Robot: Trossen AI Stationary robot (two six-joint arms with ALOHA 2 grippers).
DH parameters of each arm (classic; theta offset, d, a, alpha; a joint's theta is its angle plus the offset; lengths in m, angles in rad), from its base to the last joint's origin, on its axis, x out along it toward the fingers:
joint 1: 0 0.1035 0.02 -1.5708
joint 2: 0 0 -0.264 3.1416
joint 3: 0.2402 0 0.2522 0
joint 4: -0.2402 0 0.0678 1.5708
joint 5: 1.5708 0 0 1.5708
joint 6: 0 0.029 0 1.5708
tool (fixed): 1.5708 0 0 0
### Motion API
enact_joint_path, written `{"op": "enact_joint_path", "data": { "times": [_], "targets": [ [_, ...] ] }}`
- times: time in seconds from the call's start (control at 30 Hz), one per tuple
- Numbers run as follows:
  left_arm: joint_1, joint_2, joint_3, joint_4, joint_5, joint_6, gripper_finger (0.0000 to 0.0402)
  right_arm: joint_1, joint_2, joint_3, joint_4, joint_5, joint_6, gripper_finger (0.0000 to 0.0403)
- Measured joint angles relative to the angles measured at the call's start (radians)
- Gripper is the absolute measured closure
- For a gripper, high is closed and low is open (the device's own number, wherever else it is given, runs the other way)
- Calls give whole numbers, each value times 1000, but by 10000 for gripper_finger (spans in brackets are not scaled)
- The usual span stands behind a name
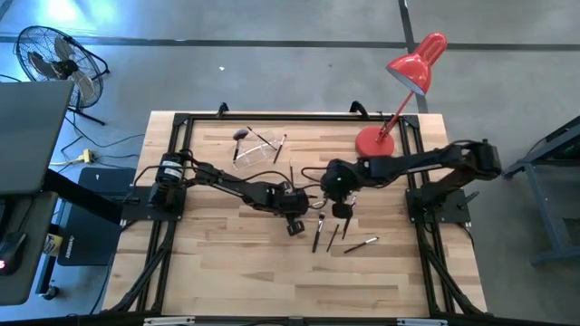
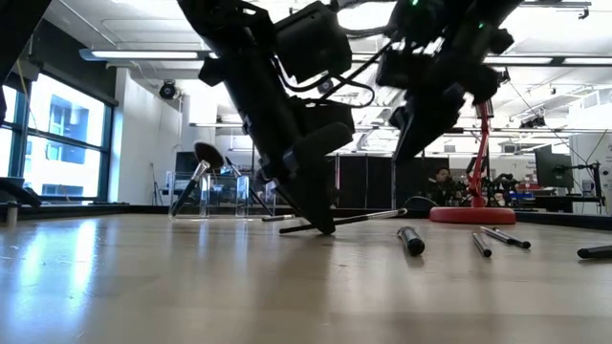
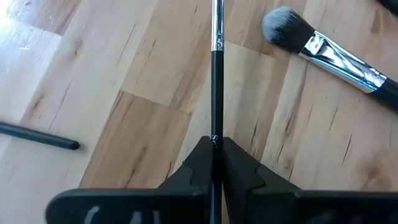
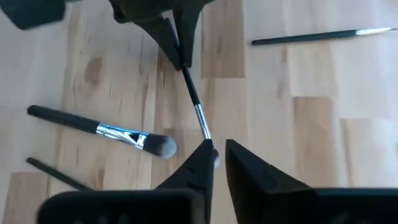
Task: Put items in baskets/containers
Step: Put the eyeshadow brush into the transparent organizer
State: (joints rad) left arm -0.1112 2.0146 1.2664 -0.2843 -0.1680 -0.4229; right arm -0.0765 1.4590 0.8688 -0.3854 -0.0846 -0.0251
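Your left gripper [image 3: 217,163] pinched the thin brush [image 3: 216,74] by its handle end, long axis running straight out from the fingers. Your right gripper [image 4: 216,155], jaws narrowly parted, was well above that brush's tip end. The cup [image 1: 256,150] stood well beyond both, on bare wooden table [image 1: 227,263].

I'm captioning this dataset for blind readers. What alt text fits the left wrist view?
The left gripper is shut on a thin dark makeup brush, its handle running straight ahead over the wooden table. A fluffy grey-tipped brush lies to one side, another dark handle to the other.
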Motion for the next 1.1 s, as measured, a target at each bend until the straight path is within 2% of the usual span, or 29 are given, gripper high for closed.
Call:
{"op": "enact_joint_path", "data": {
  "times": [0.17,0.3,0.37,0.5,0.6,0.7,0.87,0.97,1.1],
  "targets": [
    [-2,-36,-6,-40,-50,-32,394,-1,-107,0,-130,39,74,328],
    [-2,-95,-8,-87,-106,-102,394,-1,-209,-6,-232,71,157,329],
    [-1,-140,-30,-59,-124,-113,394,0,-275,-52,-202,79,199,335],
    [-7,-239,-125,42,-161,-128,394,21,-428,-211,-51,80,333,348],
    [-17,-315,-214,198,-176,-131,394,56,-533,-327,101,84,449,357],
    [-29,-365,-307,428,-180,-113,394,93,-608,-437,331,157,557,365],
    [-27,-377,-401,859,-178,-88,394,151,-629,-569,737,241,612,366],
    [-27,-379,-401,960,-178,-81,394,175,-617,-590,860,292,611,356],
    [-27,-379,-400,993,-175,-79,394,190,-587,-557,886,321,591,331]
  ]
}}
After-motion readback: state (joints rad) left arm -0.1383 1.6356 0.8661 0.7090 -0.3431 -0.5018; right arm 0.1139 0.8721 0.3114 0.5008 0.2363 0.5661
